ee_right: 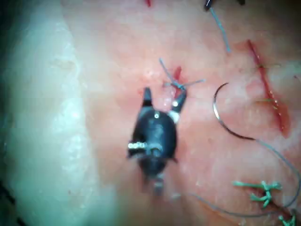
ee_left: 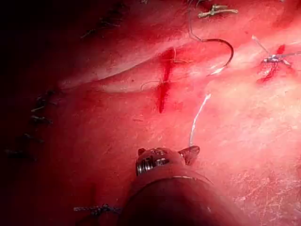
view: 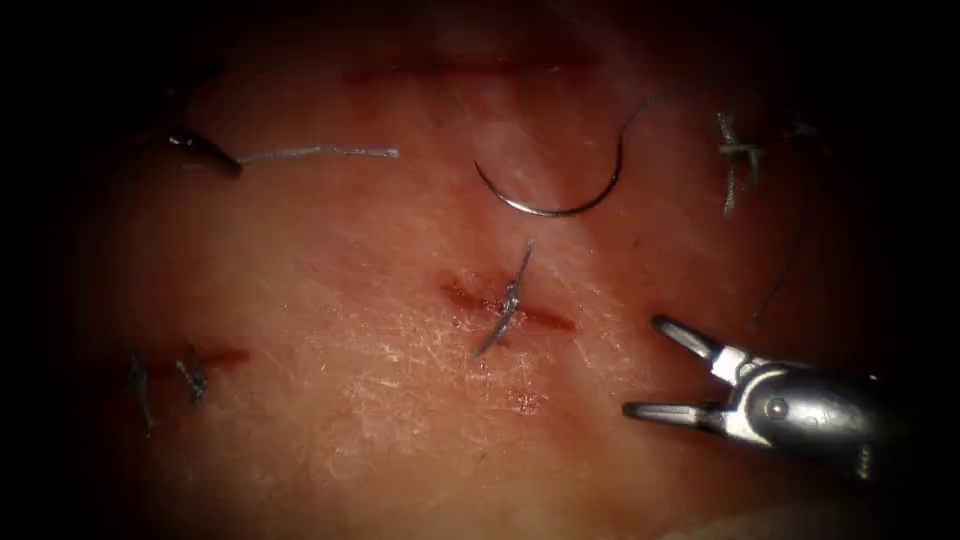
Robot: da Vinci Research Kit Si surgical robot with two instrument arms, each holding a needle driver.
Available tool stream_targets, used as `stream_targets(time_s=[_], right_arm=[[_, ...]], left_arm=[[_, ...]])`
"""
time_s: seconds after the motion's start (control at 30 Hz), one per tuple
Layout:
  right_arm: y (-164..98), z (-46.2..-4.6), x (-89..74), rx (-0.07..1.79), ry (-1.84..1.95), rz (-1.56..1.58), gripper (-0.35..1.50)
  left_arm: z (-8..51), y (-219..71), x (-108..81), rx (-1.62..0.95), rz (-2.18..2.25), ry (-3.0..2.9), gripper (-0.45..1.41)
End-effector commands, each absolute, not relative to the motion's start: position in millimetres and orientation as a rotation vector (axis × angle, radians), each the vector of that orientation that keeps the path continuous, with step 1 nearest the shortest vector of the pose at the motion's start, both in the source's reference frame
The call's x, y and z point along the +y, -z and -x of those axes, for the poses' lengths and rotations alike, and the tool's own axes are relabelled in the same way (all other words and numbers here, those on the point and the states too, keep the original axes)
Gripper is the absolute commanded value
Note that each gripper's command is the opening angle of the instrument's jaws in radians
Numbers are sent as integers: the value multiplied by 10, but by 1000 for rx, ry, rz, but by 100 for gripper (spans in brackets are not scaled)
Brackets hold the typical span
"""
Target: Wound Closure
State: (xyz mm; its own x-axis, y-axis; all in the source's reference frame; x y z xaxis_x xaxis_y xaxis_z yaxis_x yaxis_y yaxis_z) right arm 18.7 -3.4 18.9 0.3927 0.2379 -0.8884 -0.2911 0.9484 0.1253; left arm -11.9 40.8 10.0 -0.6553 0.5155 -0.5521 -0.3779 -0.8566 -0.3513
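The right pincer (view: 640, 368) is hovering wide open and holding nothing, low over the tissue (view: 350, 400) to the right of the small central cut (view: 505, 305), its two jaws spread apart and pointing left. The left pincer (view: 205, 152) is sitting in the dim upper left, its jaws open, one lying over one end of a short pale piece of thread (view: 320, 152) that is lying flat across the surface and reaching toward the centre; in the left wrist view the same thread (ee_left: 197, 117) is rising from that pincer's (ee_left: 188, 153) tip. The curved needle (view: 560, 195) is lying loose on the tissue above the central cut and slightly to its right, held by neither tool and not in the tissue, its arc sagging downward with dark thread trailing from its right end up and away. A knotted stitch (view: 508, 300) is crossing the central cut, its ends sticking out above and below. Red fluid (view: 470, 295) is lining that cut. Another knot (view: 738, 155) is sitting at the upper right, and more dark stitches (view: 190, 380) are showing at a cut on the lower left. In the right wrist view the needle (ee_right: 221, 117) is resting just beside the open pincer (ee_right: 162, 96).
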Motion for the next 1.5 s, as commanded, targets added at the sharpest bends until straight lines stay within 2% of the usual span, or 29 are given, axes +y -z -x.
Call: stream_targets(time_s=[0.03, 0.47, 0.93, 1.5], right_arm=[[-195, -193, -37, 1120, -335, 51, 140], [-192, -192, -35, 1120, -342, 45, 138], [-168, -204, 15, 1151, -358, -22, 128], [-170, -194, 14, 1165, -363, -28, 130]], left_arm=[[127, -97, 412, -295, 944, -2435, 88], [185, 24, 378, -568, 1279, -2248, 96], [288, 22, 315, -642, 1519, -2276, 84], [282, 16, 321, -581, 1603, -2287, 81]])
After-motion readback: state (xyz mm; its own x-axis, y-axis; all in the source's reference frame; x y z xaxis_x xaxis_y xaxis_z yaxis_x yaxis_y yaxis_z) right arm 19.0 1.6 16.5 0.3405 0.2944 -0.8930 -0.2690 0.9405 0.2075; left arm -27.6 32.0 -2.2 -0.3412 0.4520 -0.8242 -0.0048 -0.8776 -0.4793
